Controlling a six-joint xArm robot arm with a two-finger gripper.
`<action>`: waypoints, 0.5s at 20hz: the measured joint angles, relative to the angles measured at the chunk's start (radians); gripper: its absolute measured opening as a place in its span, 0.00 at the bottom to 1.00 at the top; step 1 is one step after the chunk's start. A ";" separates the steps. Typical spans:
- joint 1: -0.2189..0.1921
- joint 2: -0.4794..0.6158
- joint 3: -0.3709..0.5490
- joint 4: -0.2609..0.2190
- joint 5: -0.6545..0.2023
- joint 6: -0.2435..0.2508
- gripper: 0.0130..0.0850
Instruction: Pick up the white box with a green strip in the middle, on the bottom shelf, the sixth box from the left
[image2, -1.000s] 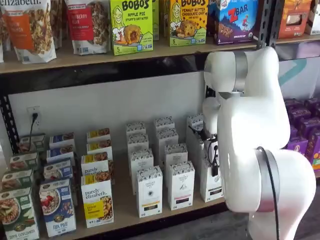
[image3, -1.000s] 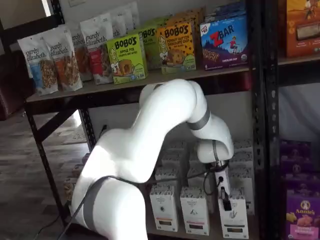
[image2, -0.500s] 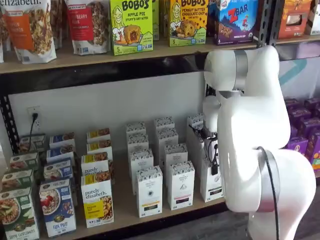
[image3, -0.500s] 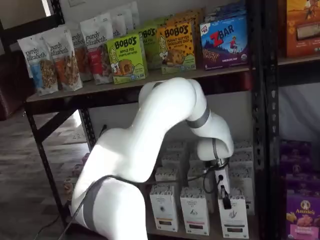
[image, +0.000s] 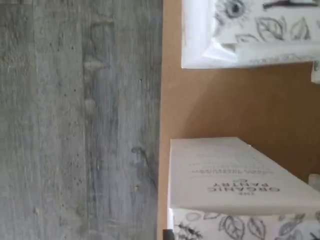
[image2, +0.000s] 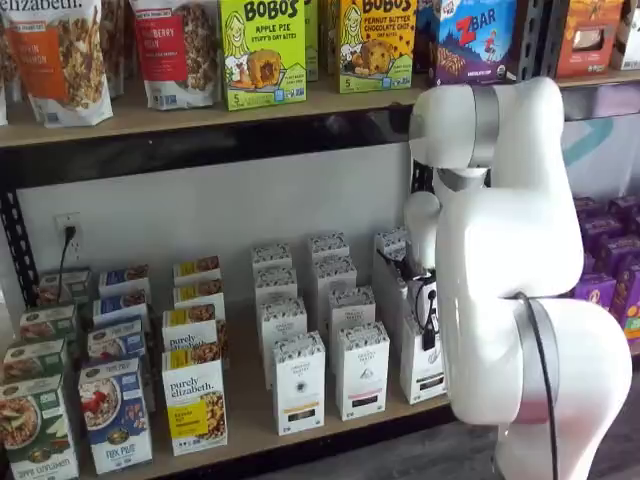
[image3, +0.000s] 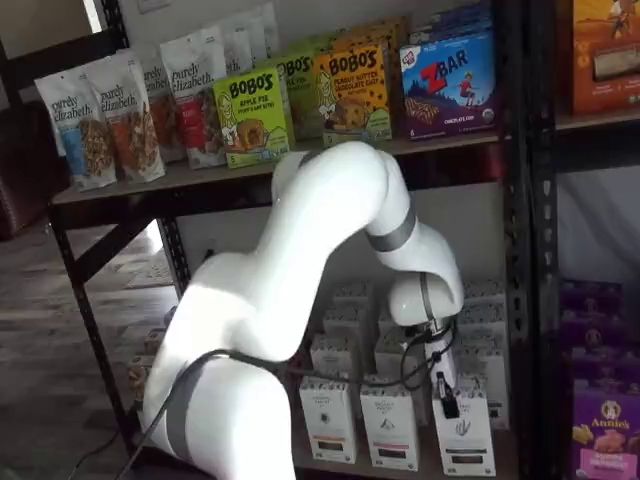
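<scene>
My claw (image3: 446, 398), a white body with black fingers, hangs straight down at the front of the pale wood bottom shelf (image2: 250, 415) with its dark front rail. It sits right at the top of the tall narrow white carton with the speckled top band (image3: 464, 436). In a shelf view that same carton (image2: 424, 372) is the front box of the rightmost white row, half hidden behind my bulky white arm (image2: 520, 290). From that side a black finger and a cable lie against its upper face. I cannot tell whether my fingers are parted or clamped on the box, since they show side-on with no clear gap.

My wrist camera looks down on a white carton top printed "Organic Pantry" (image: 235, 175), the tan shelf board (image: 235, 105) around it, a neighbouring leaf-patterned white box (image: 250, 30) apart from it, and the grey wood-grain floor (image: 75, 120) beyond the shelf edge
</scene>
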 joint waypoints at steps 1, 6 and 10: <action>0.002 -0.018 0.030 -0.027 -0.013 0.028 0.50; 0.025 -0.130 0.196 -0.078 -0.048 0.104 0.50; 0.044 -0.244 0.346 -0.082 -0.089 0.133 0.50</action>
